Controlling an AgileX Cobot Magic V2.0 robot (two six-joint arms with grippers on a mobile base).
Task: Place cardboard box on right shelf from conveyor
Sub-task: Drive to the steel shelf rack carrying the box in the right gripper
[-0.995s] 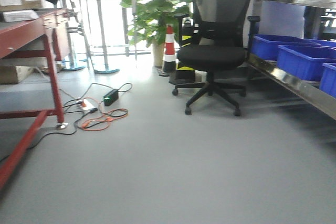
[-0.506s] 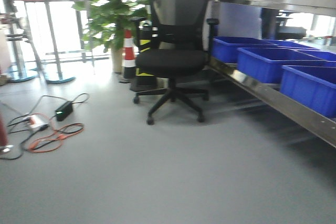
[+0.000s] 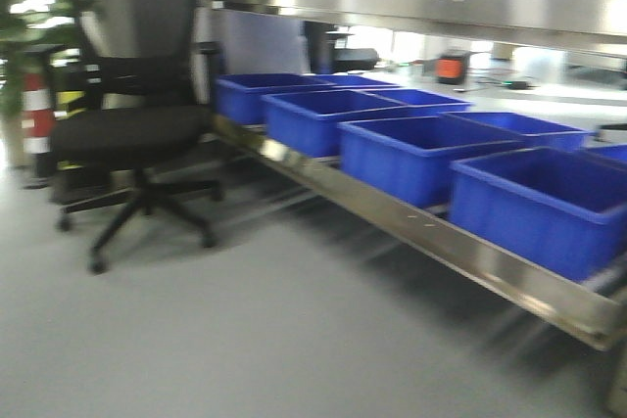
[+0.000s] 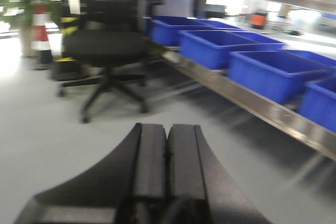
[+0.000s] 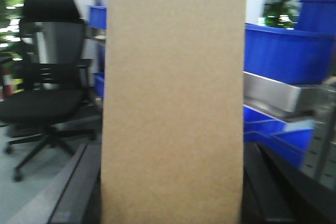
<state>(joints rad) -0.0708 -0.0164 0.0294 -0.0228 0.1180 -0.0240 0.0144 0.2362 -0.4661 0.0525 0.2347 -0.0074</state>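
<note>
The cardboard box (image 5: 173, 77) is up in the right gripper (image 5: 171, 182), standing tall right in front of the wrist cam. It's off the conveyor, which isn't in any view. The dark fingers (image 5: 79, 187) sit tight against its two long sides, so it looks pinched across its width. Plain tan board, matte and slightly fuzzy, slab-shaped with straight edges. I'd guess it's light, but it'll crush if squeezed harder.

The step in hand looks like carrying it to the right shelf (image 3: 441, 242). My advice:
- Keep the squeeze steady and the box upright.
- Come at the rail square-on.
- Carry the bottom edge clear over the rail's lip before going in, because that shiny stainless front is hard and slick, and a bump could twist the box in the grip.
- Pick a free spot first. The level in view is lined with blue bins (image 3: 411, 154), glossy moulded plastic, and I can't tell where there's room.

The left gripper (image 4: 168, 150) is empty, its black fingers (image 4: 152, 156) pressed flat together. A perforated steel upright post (image 5: 320, 156) sits near the box's right. Further out there's a black mesh office chair (image 3: 127, 134) and smooth grey floor (image 3: 245, 340). Everything's a bit blurred.
</note>
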